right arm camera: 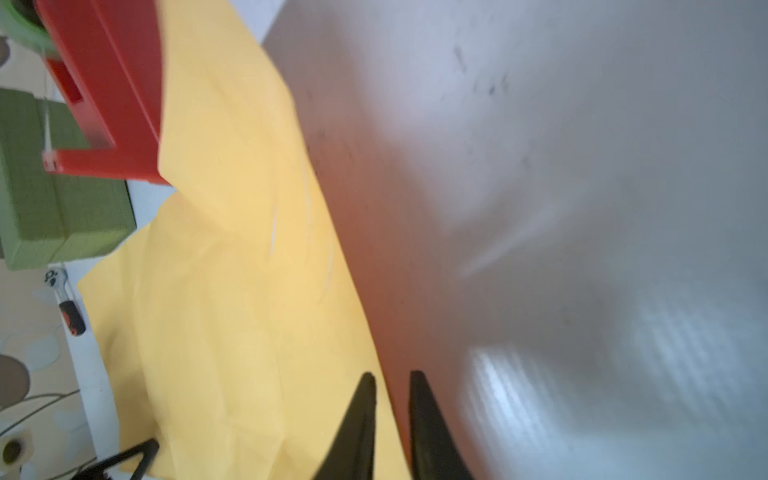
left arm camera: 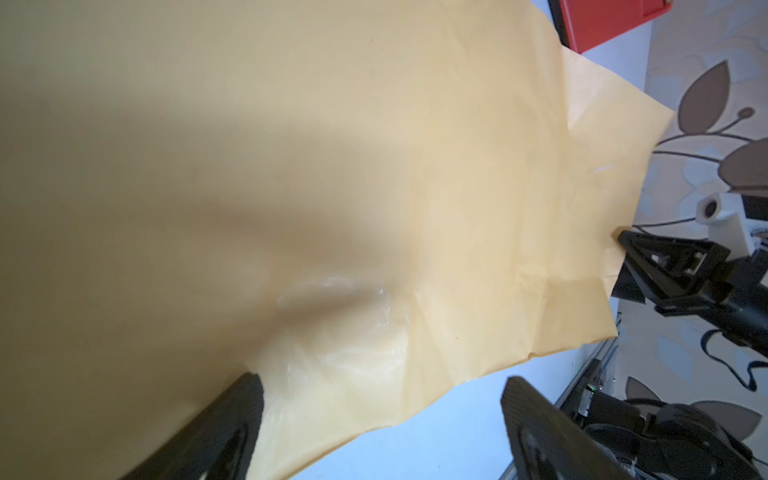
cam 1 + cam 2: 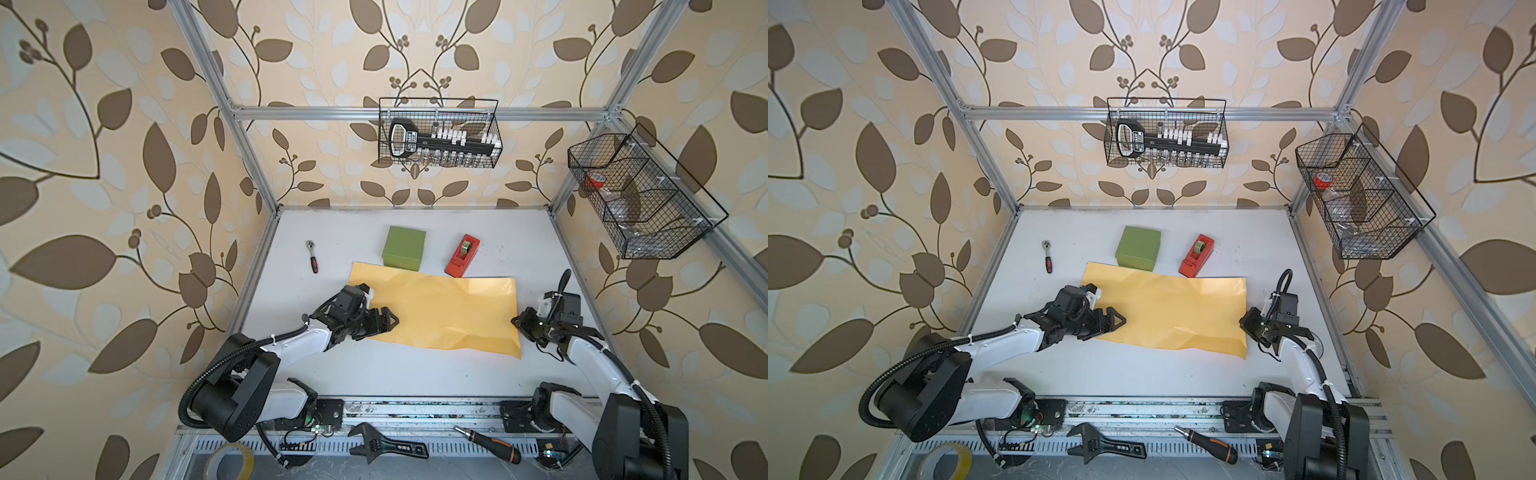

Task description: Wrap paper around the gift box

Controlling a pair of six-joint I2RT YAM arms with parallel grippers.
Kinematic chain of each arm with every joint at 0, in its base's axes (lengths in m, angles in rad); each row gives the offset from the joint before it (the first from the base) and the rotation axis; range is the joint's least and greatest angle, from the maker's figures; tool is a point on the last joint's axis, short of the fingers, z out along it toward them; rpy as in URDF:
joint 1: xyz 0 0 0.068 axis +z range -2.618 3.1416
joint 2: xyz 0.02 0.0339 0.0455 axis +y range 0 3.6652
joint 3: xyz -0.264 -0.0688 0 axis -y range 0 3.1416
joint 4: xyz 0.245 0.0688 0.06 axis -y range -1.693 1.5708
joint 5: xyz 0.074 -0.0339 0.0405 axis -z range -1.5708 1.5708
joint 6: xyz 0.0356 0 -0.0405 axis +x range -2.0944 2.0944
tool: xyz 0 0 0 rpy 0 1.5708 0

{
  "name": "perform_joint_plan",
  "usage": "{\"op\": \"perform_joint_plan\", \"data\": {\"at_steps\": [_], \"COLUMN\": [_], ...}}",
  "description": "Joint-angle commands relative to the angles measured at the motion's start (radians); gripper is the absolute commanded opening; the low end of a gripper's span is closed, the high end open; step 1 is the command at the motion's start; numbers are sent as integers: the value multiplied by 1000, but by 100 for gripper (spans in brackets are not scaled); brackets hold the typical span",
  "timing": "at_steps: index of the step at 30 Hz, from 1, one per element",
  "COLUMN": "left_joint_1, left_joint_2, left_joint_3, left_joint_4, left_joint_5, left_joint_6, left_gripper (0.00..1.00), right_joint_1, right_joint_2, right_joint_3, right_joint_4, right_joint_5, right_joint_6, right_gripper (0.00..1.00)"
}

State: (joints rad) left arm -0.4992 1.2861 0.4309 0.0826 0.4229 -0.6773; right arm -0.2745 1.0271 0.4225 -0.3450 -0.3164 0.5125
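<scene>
We see the left end effector with its jaws wide apart, holding nothing, low over the near-side edge of the large creased yellow paper sheet. The sheet lies flat on the white surface. The right end effector has its jaws only slightly apart, with the sheet's opposite edge running between them, unclamped.

The small olive-green cardboard gift box sits beyond both end effectors at the sheet's far edge. We cannot tell whether it rests on that edge. The red wedge-shaped tape dispenser touches the same edge.

We judge three risks:
- The thin edge could slip from the right jaws.
- The sheet could bunch if the left jaws close on it flat.
- A pull could snag or tear the sheet at the dispenser.
</scene>
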Motion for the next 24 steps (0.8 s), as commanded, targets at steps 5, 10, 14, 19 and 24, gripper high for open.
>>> {"op": "perform_joint_plan", "data": {"at_steps": [5,10,14,19,24], "left_joint_1": [-70,-68,-14,135,146], "left_joint_2": [-122,-202,-195,-79,-5], "left_joint_3": [-37,62,118,148,134], "left_joint_4": [-81,-158,-185,-130,-132], "left_joint_5": [52,45,-69,-17,-20], "left_joint_6": [-90,-68,-40,-54,-11], "left_gripper": [90,93,94,93,92], "right_joint_1": [15,316,606,765,735], "right_joint_2": [-101,-132,-37,117,160], "right_joint_3": [76,125,112,81,4], "right_joint_4": [48,27,103,203,229], "right_joint_5": [95,224,192,147,102], "right_joint_6": [-20,-58,25,102,96], "right_gripper": [46,58,59,56,51]}}
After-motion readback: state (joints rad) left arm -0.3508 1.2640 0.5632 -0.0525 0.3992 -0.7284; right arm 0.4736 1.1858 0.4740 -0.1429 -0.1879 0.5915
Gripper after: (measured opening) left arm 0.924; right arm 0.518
